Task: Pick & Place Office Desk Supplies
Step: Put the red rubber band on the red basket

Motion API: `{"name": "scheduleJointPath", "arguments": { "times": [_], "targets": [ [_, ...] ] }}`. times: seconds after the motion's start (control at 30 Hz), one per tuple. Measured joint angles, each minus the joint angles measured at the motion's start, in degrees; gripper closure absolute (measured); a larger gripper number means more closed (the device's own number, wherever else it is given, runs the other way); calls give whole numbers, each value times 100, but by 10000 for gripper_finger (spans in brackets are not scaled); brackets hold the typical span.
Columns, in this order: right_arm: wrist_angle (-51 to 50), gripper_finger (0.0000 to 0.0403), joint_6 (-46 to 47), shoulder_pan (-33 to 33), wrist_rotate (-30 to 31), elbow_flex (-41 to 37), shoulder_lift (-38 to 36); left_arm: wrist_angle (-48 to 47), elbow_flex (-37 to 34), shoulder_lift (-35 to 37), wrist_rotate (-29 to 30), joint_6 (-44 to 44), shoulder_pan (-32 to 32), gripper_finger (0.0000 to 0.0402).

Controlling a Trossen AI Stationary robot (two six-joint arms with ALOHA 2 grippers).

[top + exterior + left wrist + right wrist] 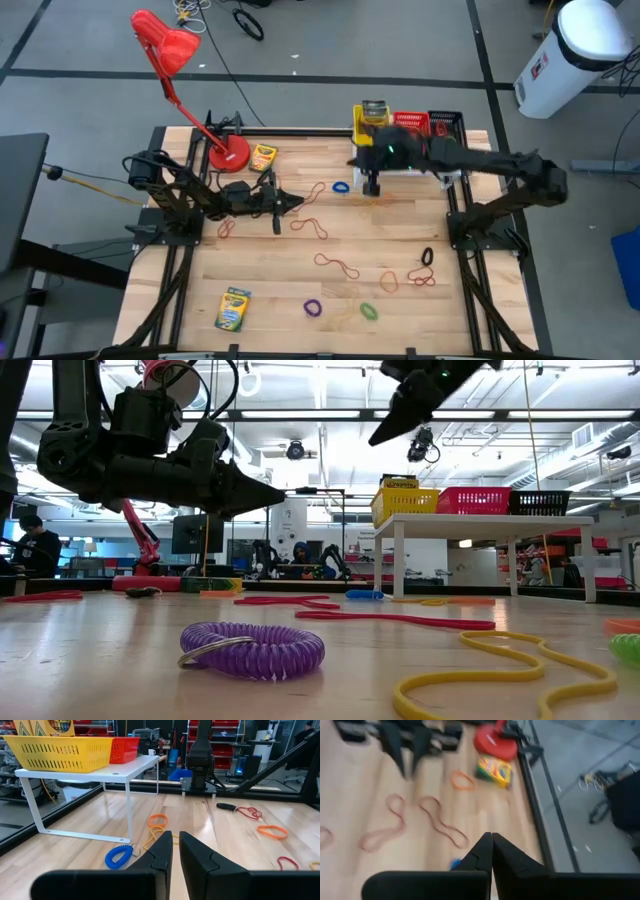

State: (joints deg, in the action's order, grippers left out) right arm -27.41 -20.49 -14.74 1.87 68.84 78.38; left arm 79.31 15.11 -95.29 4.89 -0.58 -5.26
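Hanging blurred beside the yellow basket (pixel 372 120), the right tool (pixel 371 187) is showing pressed-together fingers; the left tool (pixel 296 203) is likewise closed, empty, above the worktop (pixel 400 250).

My matt black fingers (pixel 195 857) hover over glossy, smooth wood table (pixel 225 835); the yellow basket (pixel 62 751) looks plastic mesh.
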Motion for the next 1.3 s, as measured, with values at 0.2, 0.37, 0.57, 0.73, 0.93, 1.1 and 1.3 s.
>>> {"name": "scheduleJointPath", "arguments": {
  "times": [0.2,0.37,0.57,0.73,0.93,1.1,1.3],
  "targets": [
    [1819,398,863,772,101,-1820,-749,-7,0,0,-1,159,0,364],
    [2452,394,1610,1275,581,-2766,-955,-37,0,0,-2,256,0,364],
    [2572,389,2118,1784,1182,-3119,-899,-33,0,0,0,256,0,364],
    [2593,387,2135,2213,1662,-3106,-873,-33,0,0,0,256,0,364],
    [2325,387,2114,2470,1939,-2597,-116,-12,4,0,0,256,0,364],
    [1993,387,2385,2407,1825,-1653,854,-6,11,0,2,256,-2,364],
    [1405,387,2904,2404,1716,-708,1707,-15,11,0,0,256,-2,364]
  ]
}}
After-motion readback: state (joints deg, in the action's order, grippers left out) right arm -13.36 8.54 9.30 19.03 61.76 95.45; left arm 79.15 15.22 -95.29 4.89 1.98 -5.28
